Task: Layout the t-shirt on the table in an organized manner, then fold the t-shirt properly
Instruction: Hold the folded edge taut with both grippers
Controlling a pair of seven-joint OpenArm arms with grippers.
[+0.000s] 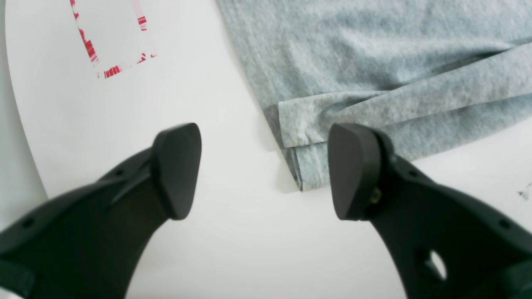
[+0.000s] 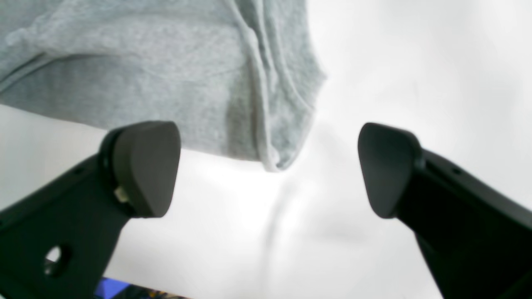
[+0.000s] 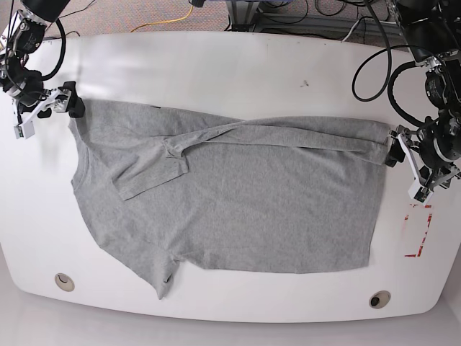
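Base view: the white surface [image 3: 238,68] carried the grey t-shirt [image 3: 238,209], spread wide across its middle.
Progress: layout was partly done, by my judgement; a strip of the far edge lay folded over, one sleeve [image 3: 148,173] doubled inward; proper folding remained.
Left wrist view only: left claw [image 1: 264,171] was spread, empty, just beside a layered hem corner; red tape rectangle [image 1: 112,41] nearby.
Right wrist view only: right claw [image 2: 270,169] was spread, empty, near a seamed edge.
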